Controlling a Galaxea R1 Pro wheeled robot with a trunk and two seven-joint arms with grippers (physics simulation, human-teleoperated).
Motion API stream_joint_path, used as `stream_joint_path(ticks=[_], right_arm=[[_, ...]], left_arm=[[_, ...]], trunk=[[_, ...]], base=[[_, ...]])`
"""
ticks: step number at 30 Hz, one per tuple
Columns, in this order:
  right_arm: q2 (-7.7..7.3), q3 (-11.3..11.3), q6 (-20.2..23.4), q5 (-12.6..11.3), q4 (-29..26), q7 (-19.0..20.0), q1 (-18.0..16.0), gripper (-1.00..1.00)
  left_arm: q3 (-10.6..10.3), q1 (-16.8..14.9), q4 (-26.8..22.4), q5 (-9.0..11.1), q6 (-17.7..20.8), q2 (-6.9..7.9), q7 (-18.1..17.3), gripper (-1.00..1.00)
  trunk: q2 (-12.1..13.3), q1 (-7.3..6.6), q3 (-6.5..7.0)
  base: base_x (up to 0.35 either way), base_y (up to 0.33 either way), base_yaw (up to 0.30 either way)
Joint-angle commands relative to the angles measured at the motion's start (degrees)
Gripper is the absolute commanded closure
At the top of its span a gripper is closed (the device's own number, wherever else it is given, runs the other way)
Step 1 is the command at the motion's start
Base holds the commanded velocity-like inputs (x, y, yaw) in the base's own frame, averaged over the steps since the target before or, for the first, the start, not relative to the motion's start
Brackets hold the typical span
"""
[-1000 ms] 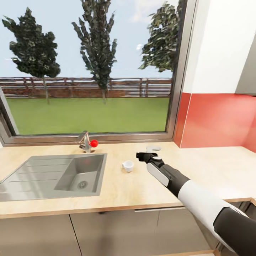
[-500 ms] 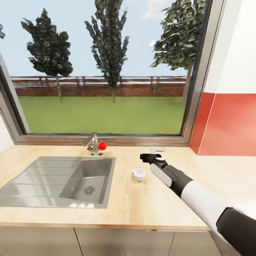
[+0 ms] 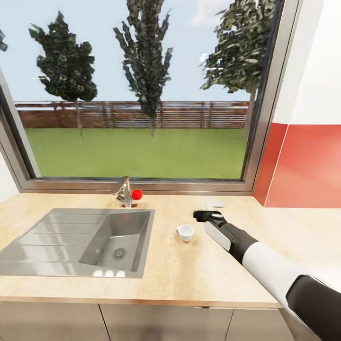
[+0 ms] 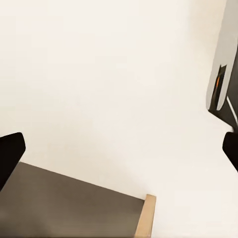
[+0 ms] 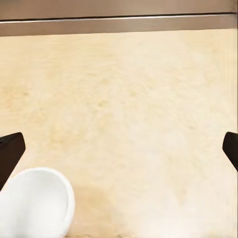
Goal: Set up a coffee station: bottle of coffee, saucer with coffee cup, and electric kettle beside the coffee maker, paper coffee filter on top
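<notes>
A small white coffee cup (image 3: 185,232) stands upright on the light-wood kitchen countertop (image 3: 189,270), just right of the inset steel sink (image 3: 76,239). My right gripper (image 3: 207,210) hovers low over the counter, a little right of the cup and farther back, not touching it. Its fingers are spread wide, with nothing between them. In the right wrist view the gripper (image 5: 119,148) is open over bare wood, and a white rounded shape, probably the cup (image 5: 34,206), sits off to one side. The left gripper (image 4: 119,153) is open too, facing a white wall.
A tap with a red knob (image 3: 136,193) stands behind the sink. A window frame (image 3: 142,185) runs along the counter's back edge, and a red wall panel (image 3: 308,166) rises at the right. The left wrist view holds a dark surface with a wooden edge (image 4: 145,218).
The head camera shifted between one second and half a second ago. Since then my right gripper has drawn slightly right and nearer. The cup has stayed put.
</notes>
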Motion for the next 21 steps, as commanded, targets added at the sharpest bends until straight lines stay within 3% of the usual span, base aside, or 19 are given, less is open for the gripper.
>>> stream_joint_path(ticks=[1,7,21], right_arm=[[-0.08,0.39,0.21,-0.28,0.37,-0.43,-0.09,-1.00],[-0.07,0.44,0.25,-0.39,4.49,-0.32,-0.09,-1.00],[0.49,0.96,0.25,-0.51,5.37,-0.18,0.60,-1.00]], left_arm=[[0.25,-0.02,-0.09,-0.49,0.24,-0.03,0.10,-1.00],[0.31,-0.02,-0.09,-0.48,0.48,-0.04,0.25,-1.00],[0.32,-0.03,-0.06,-0.48,0.53,-0.04,0.27,-1.00]], trunk=[[-0.11,0.03,-0.11],[-0.11,0.03,-0.11],[-0.11,0.03,-0.11]], base=[[0.000,0.000,0.000],[0.000,0.000,0.000],[0.000,0.000,0.000]])
